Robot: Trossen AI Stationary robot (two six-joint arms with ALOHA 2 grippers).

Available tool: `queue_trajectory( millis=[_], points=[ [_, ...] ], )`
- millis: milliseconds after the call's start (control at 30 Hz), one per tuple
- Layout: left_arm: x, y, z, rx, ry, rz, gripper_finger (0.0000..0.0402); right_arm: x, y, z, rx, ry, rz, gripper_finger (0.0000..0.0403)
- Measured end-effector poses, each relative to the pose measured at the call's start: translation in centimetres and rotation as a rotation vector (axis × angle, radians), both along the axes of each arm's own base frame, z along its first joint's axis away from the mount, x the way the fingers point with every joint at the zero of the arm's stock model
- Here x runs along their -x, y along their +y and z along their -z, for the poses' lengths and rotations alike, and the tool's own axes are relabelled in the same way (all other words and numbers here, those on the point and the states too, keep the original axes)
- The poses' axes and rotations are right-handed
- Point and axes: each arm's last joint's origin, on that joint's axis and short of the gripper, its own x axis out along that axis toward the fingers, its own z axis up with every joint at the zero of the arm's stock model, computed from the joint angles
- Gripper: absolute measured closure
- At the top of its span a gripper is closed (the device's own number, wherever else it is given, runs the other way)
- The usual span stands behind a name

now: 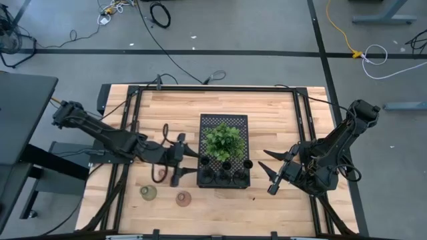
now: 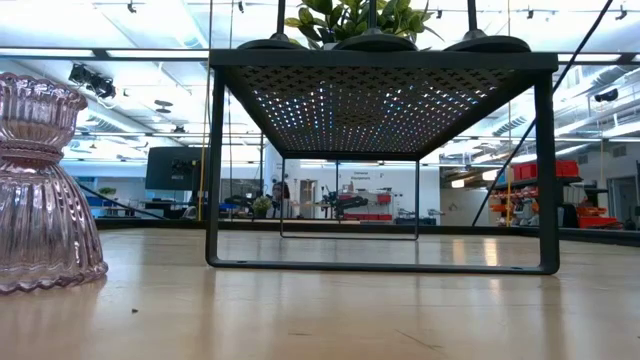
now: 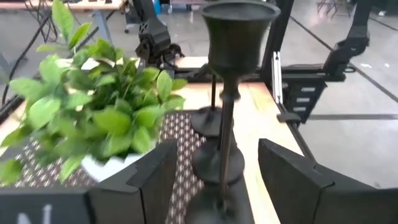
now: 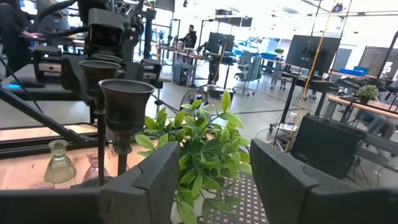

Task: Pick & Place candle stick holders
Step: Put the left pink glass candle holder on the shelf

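Three squat holders, the olive-green holder (image 1: 148, 193) and two pink holders (image 1: 183, 198), sit on the table (image 1: 280, 110), off the black perforated tray (image 1: 224, 121). That tray carries the leafy plant (image 1: 223, 140) and what I take to be several black stemmed holders (image 1: 227, 171). My left gripper (image 1: 189, 164) stands wide beside its edge, empty; my right gripper (image 1: 268, 171) waits, open. Next I'd turn left toward a pink one.

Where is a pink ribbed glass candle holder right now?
A pink ribbed glass candle holder stands on the wooden table near its front edge, just right of the olive-green glass holder, left-front of the black perforated tray.
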Motion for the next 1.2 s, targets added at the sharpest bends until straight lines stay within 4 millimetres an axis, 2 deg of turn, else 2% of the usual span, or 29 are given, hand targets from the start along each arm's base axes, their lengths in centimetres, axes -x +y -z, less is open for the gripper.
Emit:
queue_trajectory(
  millis=[133,333,600,933,1200],
  points=[
    [2.3,0.7,-0.5,0.048,0.077,-0.013,0.0178,0.0,0.0,0.0,0.000,0.000,0.000,0.0202],
    [5.8,1.0,-0.7,0.214,0.214,-0.058,0.0179,0.0,0.0,0.0,0.000,0.000,0.000,0.0202],
    [8.4,0.6,0.9,0.372,0.453,-0.178,0.0179,0.0,0.0,0.0,-0.001,0.000,0.000,0.0202],
    [10.0,-0.5,3.3,0.382,0.720,-0.311,0.0179,0.0,0.0,0.0,-0.003,-0.002,-0.001,0.0202],
    [9.2,-2.2,5.0,0.344,0.814,-0.331,0.0179,0.0,0.0,0.0,-0.003,-0.002,-0.002,0.0202]
  ],
)
